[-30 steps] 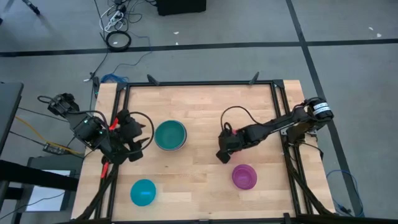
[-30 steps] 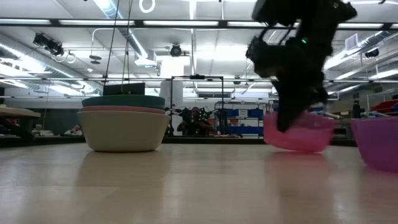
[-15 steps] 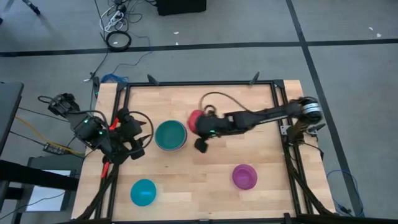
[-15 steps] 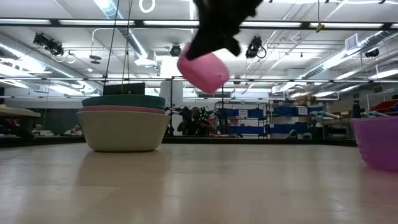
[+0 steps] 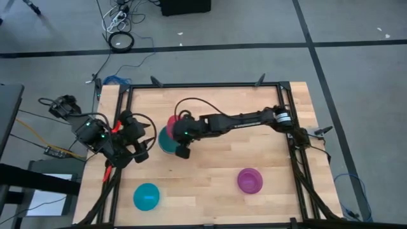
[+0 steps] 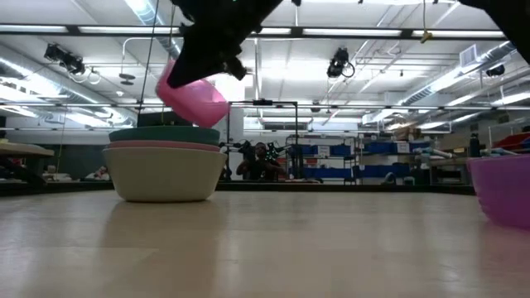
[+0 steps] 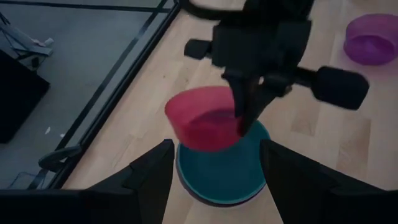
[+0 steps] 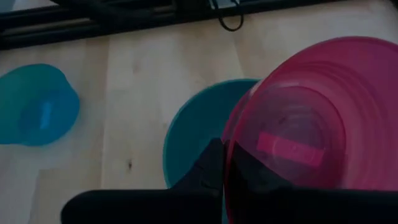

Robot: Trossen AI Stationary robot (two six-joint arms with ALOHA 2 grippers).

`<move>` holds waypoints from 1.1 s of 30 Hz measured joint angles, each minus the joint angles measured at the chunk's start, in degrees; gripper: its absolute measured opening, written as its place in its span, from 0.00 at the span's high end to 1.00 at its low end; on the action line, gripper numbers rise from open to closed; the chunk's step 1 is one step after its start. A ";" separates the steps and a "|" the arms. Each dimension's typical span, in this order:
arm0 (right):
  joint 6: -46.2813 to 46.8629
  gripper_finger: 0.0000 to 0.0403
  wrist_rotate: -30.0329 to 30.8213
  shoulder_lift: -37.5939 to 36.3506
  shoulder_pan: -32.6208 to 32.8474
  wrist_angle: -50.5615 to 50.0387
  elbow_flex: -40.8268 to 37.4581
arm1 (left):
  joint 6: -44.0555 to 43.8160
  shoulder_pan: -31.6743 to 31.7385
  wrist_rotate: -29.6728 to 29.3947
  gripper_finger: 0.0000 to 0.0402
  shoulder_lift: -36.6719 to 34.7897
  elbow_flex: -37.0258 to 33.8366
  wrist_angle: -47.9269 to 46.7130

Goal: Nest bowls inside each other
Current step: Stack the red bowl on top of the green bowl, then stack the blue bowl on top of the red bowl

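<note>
My right gripper (image 5: 174,129) is shut on a pink bowl (image 6: 192,91), which it holds just over a stack of bowls on the table's left half. The stack has a white bowl (image 6: 163,174) at the bottom, a reddish rim above it and a teal bowl (image 5: 164,142) on top. My left gripper (image 7: 217,149) stands open to the left of the stack, pointing at it, with nothing between its fingers. A purple bowl (image 5: 250,180) and a cyan bowl (image 5: 146,196) rest on their bases nearer the front edge. My right gripper pinches the pink bowl's rim (image 8: 229,155), one finger inside the bowl and one finger (image 8: 210,167) outside its wall. The fingers come slanting down from the table's right side. The bowl is tilted and clear of the teal bowl (image 7: 217,177) below it.
The black frame rail (image 5: 203,84) runs along the table's far edge and down both sides. The right arm (image 5: 241,119) stretches across the table's middle. Bare wood lies between the purple and cyan bowls.
My right gripper has lifted the pink bowl off the table beside the purple bowl. It has carried the bowl up and toward the table's left, to above the stack. The wrist has rolled and the bowl has tipped on the way.
</note>
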 joint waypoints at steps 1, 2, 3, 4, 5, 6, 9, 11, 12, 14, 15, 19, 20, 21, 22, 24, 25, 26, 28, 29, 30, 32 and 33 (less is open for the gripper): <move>-0.02 1.00 -0.96 0.98 -0.21 -0.16 1.04 | -0.05 0.00 0.00 0.39 -0.02 0.00 -0.01; -0.03 1.00 -2.00 1.93 -0.38 -0.10 1.98 | -0.21 0.00 -0.04 0.39 -0.02 0.01 0.07; -0.03 1.00 -3.24 2.61 -0.54 -0.06 2.48 | -0.43 0.00 0.00 0.39 -0.02 0.01 0.01; -0.02 1.00 -4.58 3.21 -0.67 -0.46 2.73 | -0.75 0.00 0.00 0.39 0.00 0.01 -0.01; -0.01 1.00 -5.71 3.78 -0.79 -0.46 2.84 | -1.03 0.00 -0.02 0.39 -0.02 0.01 -0.04; 0.03 0.99 -6.45 4.21 -0.90 -0.25 2.91 | -1.09 0.00 0.00 0.39 -0.02 0.01 -0.08; 0.71 0.94 -6.66 4.66 -0.95 -1.72 2.94 | -1.11 0.00 -0.01 0.39 -0.02 0.01 -0.07; 1.40 0.89 -6.69 4.71 -0.95 -2.63 3.03 | -1.11 -0.02 0.02 0.39 0.00 0.01 -0.03; 1.54 0.87 -6.70 4.71 -0.95 -3.31 2.99 | -1.11 -0.02 0.00 0.39 -0.01 0.01 -0.05; 1.67 0.81 -6.68 4.70 -0.95 -3.05 2.96 | -1.11 -0.02 0.02 0.39 -0.02 0.01 -0.06; 1.75 0.78 -6.68 4.63 -0.91 -3.01 2.96 | -1.11 -0.02 0.02 0.39 0.00 0.01 0.00; 2.18 0.70 -5.90 3.82 -0.91 -3.26 2.96 | -1.13 -0.02 0.10 0.39 -0.02 0.01 -0.06; 2.18 0.69 -5.62 3.33 -0.86 -4.26 2.96 | -1.27 -0.01 0.28 0.39 -0.02 0.01 -0.06; 2.18 0.69 -5.23 2.95 -0.84 -5.23 2.96 | -1.37 0.00 0.75 0.39 -0.02 0.01 -0.14; 2.18 0.69 -4.60 2.22 -0.65 -6.18 2.96 | -1.43 0.00 1.63 0.39 -0.02 0.01 -0.26; 2.13 0.69 -1.96 0.42 -0.27 -11.93 2.96 | -1.51 -0.02 3.66 0.39 -0.02 0.01 -0.55; 2.13 0.70 -0.14 -0.64 0.02 -14.42 2.96 | -1.51 -0.02 4.96 0.39 -0.02 0.01 -0.54; 2.14 0.70 1.90 -1.63 0.49 -17.83 2.96 | -1.51 -0.02 6.38 0.39 -0.01 0.01 -0.67; 3.07 0.70 6.19 -3.85 1.67 -25.66 2.96 | -1.54 -0.01 9.65 0.39 0.00 0.01 -0.76; 3.94 0.70 8.42 -4.80 2.39 -28.90 2.96 | -1.56 -0.01 11.59 0.39 0.00 -0.01 -1.00; 5.01 0.70 10.58 -5.83 3.21 -32.53 2.96 | -1.61 -0.02 13.55 0.39 -0.01 -0.32 -0.70; 8.08 0.71 14.65 -7.82 5.00 -40.26 2.96 | -1.71 -0.05 17.91 0.39 -0.07 -1.98 -0.57; 10.08 0.71 16.41 -8.68 5.94 -43.69 2.96 | -1.70 -0.29 20.23 0.39 -0.03 -3.22 -0.60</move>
